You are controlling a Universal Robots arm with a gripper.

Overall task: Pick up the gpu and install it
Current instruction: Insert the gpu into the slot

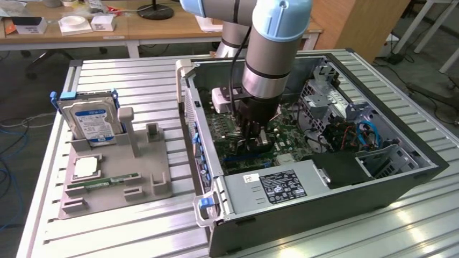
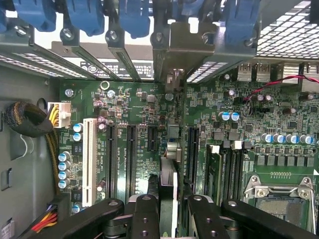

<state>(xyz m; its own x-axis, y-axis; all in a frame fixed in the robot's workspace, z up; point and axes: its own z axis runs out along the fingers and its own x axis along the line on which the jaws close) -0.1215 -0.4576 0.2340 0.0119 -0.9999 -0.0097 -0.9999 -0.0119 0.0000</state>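
Note:
The gpu (image 2: 168, 191) appears edge-on in the wrist view as a thin dark card. It runs from between my fingers (image 2: 145, 215) toward its silvery end bracket (image 2: 175, 47) at the case's rear slot openings. My gripper (image 2: 169, 219) is shut on the card's edge. In the exterior view the gripper (image 1: 252, 141) reaches down inside the open computer case (image 1: 330, 177), just above the green motherboard (image 1: 240, 156). The card stands over the board between two long black expansion slots (image 2: 131, 154). Whether it sits in a slot I cannot tell.
On the exterior view's left, a grey fixture (image 1: 143, 177) holds the silver hard drive with a blue label (image 1: 90, 121), a green RAM stick (image 1: 104, 181) and a square chip (image 1: 86, 166). Inside the case are cable bundles (image 2: 30, 119), blue bracket clips (image 2: 84, 15) and the CPU socket (image 2: 276, 191).

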